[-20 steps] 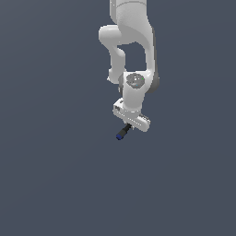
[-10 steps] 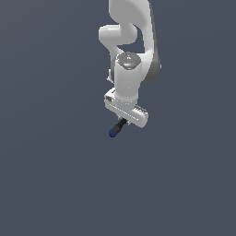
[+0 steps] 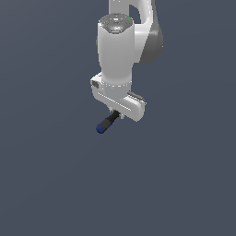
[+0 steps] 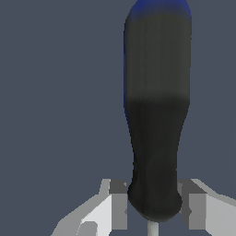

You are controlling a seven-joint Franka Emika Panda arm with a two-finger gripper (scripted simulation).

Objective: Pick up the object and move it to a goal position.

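the object (image 3: 107, 123) sits between the claw (image 3: 115, 113) fingers, jutting toward the exterior view's left.

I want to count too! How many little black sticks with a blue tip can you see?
1. The black stick juts out from the gripper, clamped between its fingers, blue tip pointing away. The arm could hide others behind it.

Object's (image 4: 156, 115) blue tip cropped

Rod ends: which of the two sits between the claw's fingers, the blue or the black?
The black end sits between the fingers; the blue end sticks out free.
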